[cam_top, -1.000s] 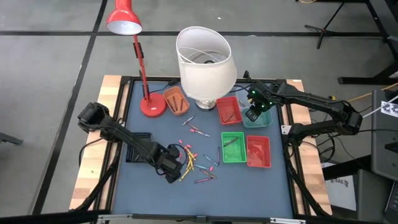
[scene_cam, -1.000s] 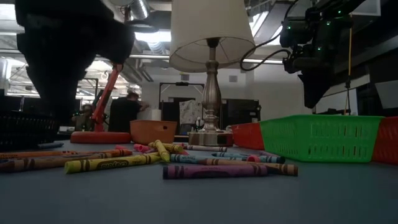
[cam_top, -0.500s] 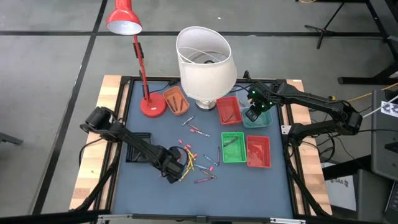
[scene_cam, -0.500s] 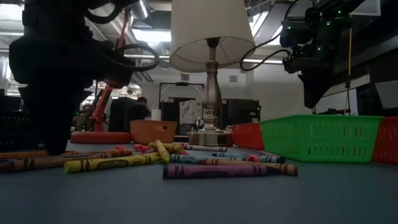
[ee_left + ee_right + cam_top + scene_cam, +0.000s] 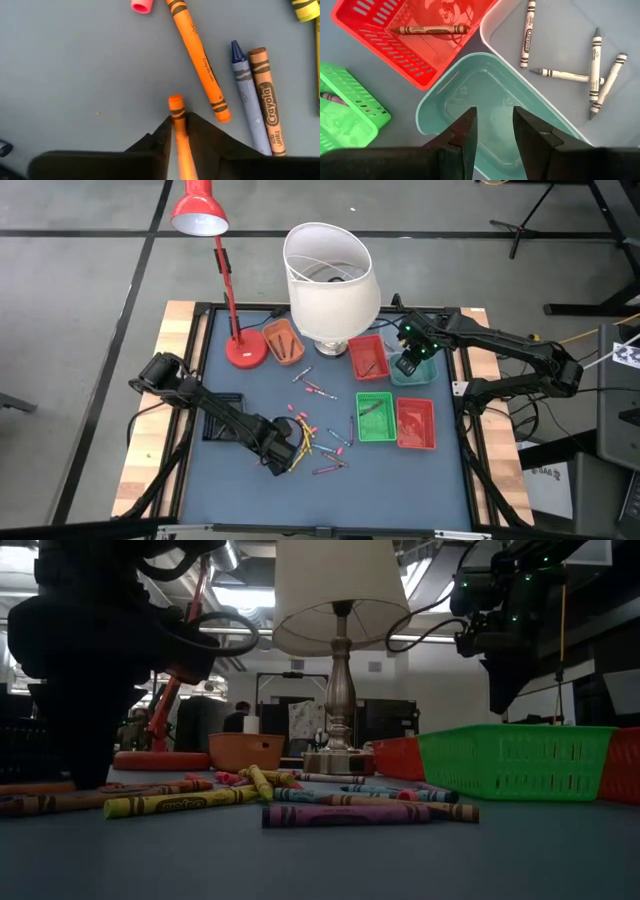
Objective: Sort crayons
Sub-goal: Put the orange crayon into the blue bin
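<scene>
The table (image 5: 210, 480) carries a white-shaded lamp (image 5: 328, 275) and a red desk lamp (image 5: 225, 275) at its far side, well beyond the left pincer. The right gripper (image 5: 408, 364) hangs with its jaws spread over a teal tray (image 5: 470, 95); beside it sit a red tray (image 5: 420, 35) holding one crayon, a clear tray (image 5: 560, 55) with four grey crayons, and a green tray (image 5: 375, 418). The left gripper (image 5: 180, 131) is low over the loose crayons (image 5: 310, 438) in the middle of the table, its fingers (image 5: 205, 132) pressed on an orange crayon (image 5: 179, 131) that pokes out ahead of the tips. Just beyond it lie a second orange crayon (image 5: 200, 60), a blue crayon (image 5: 247, 100) and a brown crayon (image 5: 265, 97)
</scene>
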Available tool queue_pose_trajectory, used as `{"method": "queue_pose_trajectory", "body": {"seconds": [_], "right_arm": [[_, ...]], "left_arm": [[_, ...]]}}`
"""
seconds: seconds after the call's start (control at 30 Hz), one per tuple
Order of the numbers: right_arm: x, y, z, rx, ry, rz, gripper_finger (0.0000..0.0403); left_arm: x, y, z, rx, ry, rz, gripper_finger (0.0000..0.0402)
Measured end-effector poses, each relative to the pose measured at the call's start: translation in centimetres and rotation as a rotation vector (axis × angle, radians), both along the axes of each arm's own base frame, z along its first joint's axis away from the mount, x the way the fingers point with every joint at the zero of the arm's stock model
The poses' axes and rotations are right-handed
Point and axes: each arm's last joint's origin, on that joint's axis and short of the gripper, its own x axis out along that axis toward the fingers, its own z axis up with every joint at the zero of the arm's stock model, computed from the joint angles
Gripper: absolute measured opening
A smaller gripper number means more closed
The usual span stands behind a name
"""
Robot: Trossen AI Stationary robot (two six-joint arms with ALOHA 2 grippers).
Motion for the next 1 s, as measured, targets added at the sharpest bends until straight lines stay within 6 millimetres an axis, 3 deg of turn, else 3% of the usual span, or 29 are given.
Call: {"method": "queue_pose_trajectory", "body": {"seconds": [0.17, 0.37, 0.8, 1.0], "right_arm": [[-0.3, 0.7, 0.8, -0.005, -0.046, 0.026, 0.0124], [-0.8, 2.9, 2.4, -0.040, -0.135, 0.116, 0.0124], [1.3, 8.2, 3.9, -0.072, -0.335, 0.387, 0.0124], [2.3, 10.1, 4.7, -0.088, -0.457, 0.484, 0.0124]], "left_arm": [[0.0, 0.1, 0.0, 0.002, 0.003, 0.002, 0.0008], [0.3, 0.9, 0.4, -0.018, 0.003, -0.020, 0.0006], [0.9, 4.7, 4.4, -0.013, -0.147, 0.008, 0.0003], [2.1, 6.3, 5.9, 0.056, -0.305, -0.025, 0.0003]]}}
